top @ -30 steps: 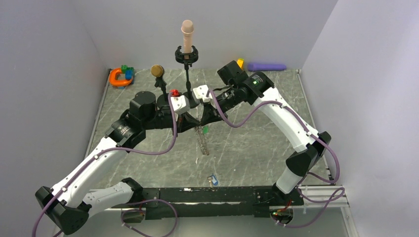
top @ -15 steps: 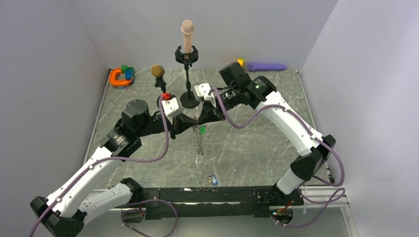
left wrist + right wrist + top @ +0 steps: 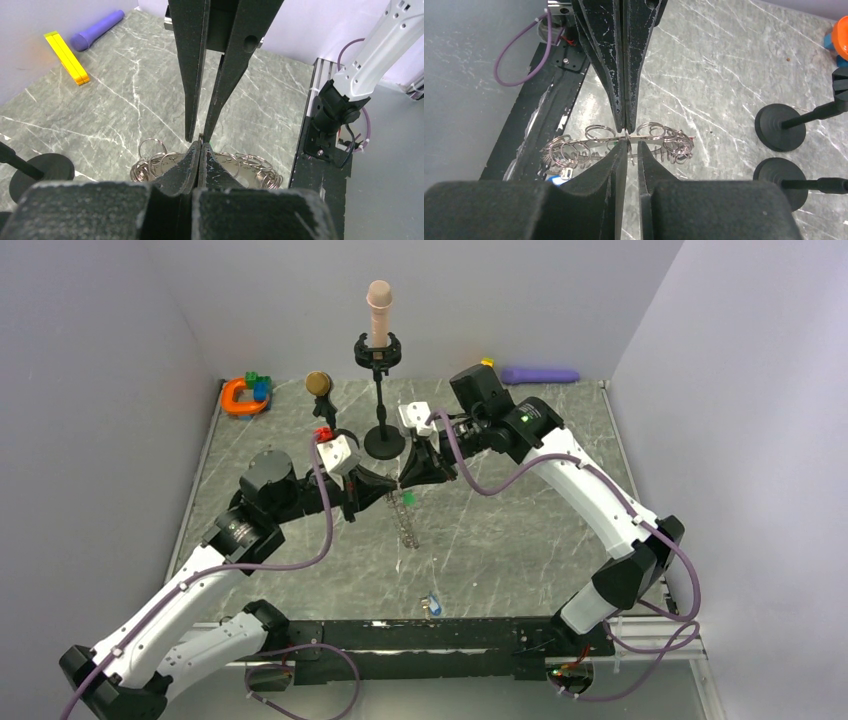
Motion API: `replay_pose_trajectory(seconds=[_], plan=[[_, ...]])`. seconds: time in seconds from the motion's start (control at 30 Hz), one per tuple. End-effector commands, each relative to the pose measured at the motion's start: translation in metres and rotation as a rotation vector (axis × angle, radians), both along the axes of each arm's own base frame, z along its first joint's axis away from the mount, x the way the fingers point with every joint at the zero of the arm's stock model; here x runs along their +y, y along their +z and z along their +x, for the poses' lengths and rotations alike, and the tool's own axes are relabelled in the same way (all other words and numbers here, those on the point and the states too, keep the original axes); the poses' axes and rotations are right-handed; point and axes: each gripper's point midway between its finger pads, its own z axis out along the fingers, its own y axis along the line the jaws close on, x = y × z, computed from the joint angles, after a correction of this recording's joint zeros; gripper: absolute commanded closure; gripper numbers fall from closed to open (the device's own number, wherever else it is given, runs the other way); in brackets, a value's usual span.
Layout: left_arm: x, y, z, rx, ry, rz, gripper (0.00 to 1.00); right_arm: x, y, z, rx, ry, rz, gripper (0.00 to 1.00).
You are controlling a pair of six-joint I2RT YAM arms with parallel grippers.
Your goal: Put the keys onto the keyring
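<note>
The keyring (image 3: 406, 527), a silver metal ring crowded with small split rings, hangs edge-on under both grippers at the table's middle. My left gripper (image 3: 200, 144) is shut on its top edge. In the right wrist view the keyring (image 3: 594, 145) spreads left and right behind the fingers. My right gripper (image 3: 630, 146) meets the left one tip to tip. Its jaws stand slightly apart, with one thin split ring in the gap. A green key head (image 3: 408, 498) shows just below the two grippers. I see only this one of the keys there.
Two black round stand bases (image 3: 779, 127) sit behind the grippers. One stand carries a beige cylinder (image 3: 378, 305), another a gold disc (image 3: 318, 383). An orange clamp (image 3: 240, 397), a purple cylinder (image 3: 540, 374) and a yellow block (image 3: 67, 50) lie at the back. A small blue tag (image 3: 432, 604) lies near the front rail.
The right jaws have parted a little from shut. The left arm has drawn back to the left, and both grippers with the keyring have shifted slightly leftward and toward the back.
</note>
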Motion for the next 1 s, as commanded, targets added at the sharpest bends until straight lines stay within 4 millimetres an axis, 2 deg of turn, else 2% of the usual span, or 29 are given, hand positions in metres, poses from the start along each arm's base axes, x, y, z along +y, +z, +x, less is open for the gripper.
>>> replay_pose_trajectory(seconds=[0.0, 0.3, 0.43, 0.53, 0.7, 0.73, 0.77, 0.8, 0.87, 0.97], plan=[[0.002, 0.033, -0.002, -0.071, 0.022, -0.112, 1.00, -0.002, 0.023, -0.006, -0.023, 0.010, 0.073, 0.82], [0.004, 0.040, -0.002, -0.082, 0.038, -0.169, 1.00, -0.001, 0.024, -0.008, 0.013, 0.018, 0.099, 0.84], [0.004, 0.040, -0.001, -0.082, 0.039, -0.172, 1.00, 0.000, 0.028, -0.008, 0.013, 0.025, 0.112, 0.90], [0.004, 0.039, -0.001, -0.078, 0.038, -0.174, 1.00, 0.001, 0.029, -0.009, 0.017, 0.030, 0.120, 1.00], [0.000, 0.036, -0.004, -0.051, 0.016, -0.182, 1.00, 0.001, 0.033, -0.009, 0.011, 0.036, 0.127, 1.00], [-0.001, 0.034, -0.005, -0.041, 0.008, -0.174, 0.99, 0.000, 0.033, -0.009, 0.004, 0.035, 0.125, 1.00], [-0.001, 0.031, -0.005, -0.031, 0.005, -0.160, 0.90, -0.001, 0.034, -0.008, 0.000, 0.033, 0.121, 1.00], [-0.001, 0.028, -0.007, -0.025, -0.006, -0.142, 0.76, -0.002, 0.033, -0.008, -0.006, 0.033, 0.115, 1.00], [-0.001, 0.022, -0.010, -0.017, -0.021, -0.103, 0.63, -0.004, 0.033, -0.008, -0.013, 0.035, 0.100, 1.00], [-0.001, 0.016, -0.012, -0.011, -0.044, -0.035, 0.57, -0.006, 0.029, -0.010, -0.014, 0.051, 0.075, 1.00]])
